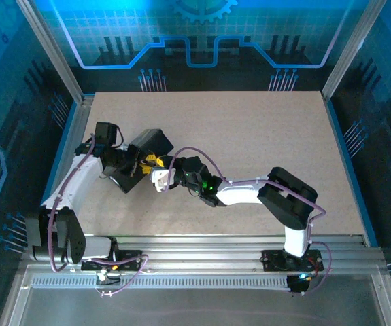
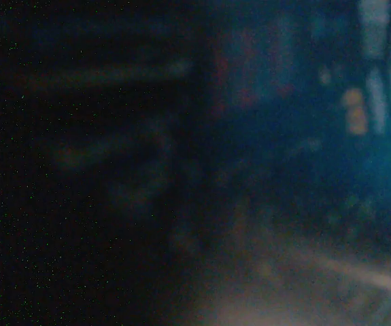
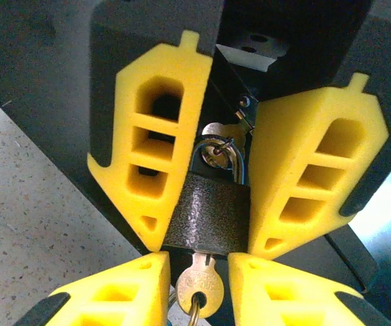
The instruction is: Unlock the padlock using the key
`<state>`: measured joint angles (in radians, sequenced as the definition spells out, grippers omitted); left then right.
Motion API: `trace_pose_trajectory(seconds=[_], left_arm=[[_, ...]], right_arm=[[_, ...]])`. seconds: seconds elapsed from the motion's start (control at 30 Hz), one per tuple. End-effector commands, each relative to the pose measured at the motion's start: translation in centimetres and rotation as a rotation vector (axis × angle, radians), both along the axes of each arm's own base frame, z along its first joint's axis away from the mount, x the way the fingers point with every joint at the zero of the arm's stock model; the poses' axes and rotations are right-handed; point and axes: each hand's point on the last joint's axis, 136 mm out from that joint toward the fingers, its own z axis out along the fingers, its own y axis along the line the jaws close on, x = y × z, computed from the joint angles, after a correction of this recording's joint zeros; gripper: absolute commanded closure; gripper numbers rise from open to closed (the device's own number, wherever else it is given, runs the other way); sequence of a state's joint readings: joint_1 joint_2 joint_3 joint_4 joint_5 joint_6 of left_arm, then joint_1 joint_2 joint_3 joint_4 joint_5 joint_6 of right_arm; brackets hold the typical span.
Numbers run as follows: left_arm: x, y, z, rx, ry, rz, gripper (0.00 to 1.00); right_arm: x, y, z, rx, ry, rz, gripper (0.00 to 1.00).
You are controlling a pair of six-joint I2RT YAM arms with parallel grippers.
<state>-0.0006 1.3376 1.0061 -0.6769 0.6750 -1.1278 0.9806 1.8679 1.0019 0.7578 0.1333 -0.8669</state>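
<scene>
You're looking straight along your right claw (image 3: 198, 266) at the padlock (image 3: 209, 214), which is sitting dead ahead, just past its tips. Your left claw (image 3: 207, 246) is clamping the dark body from both sides. The key (image 3: 202, 288) is sitting in the keyway, its long axis running along your right claw's reach. Those fingers are flanking the bow, but I can't tell if they're pinching it. You're probably needing a wrist roll about that axis
</scene>
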Motion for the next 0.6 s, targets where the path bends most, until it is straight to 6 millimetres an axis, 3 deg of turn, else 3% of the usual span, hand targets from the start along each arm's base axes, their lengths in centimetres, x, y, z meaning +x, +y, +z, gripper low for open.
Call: trace_pose_trajectory(seconds=[0.0, 0.23, 0.57], left_arm=[[-1.3, -1.2, 1.6, -0.1, 0.052, -0.026, 1.0], [-1.5, -1.2, 1.6, -0.1, 0.056, -0.022, 1.0], [-1.6, -1.3, 1.8, -0.113, 0.048, -0.027, 1.0]], right_arm=[[0.2, 0.4, 1.0, 0.034, -0.061, 0.022, 0.7], [0.8, 0.3, 0.4, 0.003, -0.084, 0.032, 0.69], [2.1, 0.7, -0.3, -0.022, -0.147, -0.004, 0.77]])
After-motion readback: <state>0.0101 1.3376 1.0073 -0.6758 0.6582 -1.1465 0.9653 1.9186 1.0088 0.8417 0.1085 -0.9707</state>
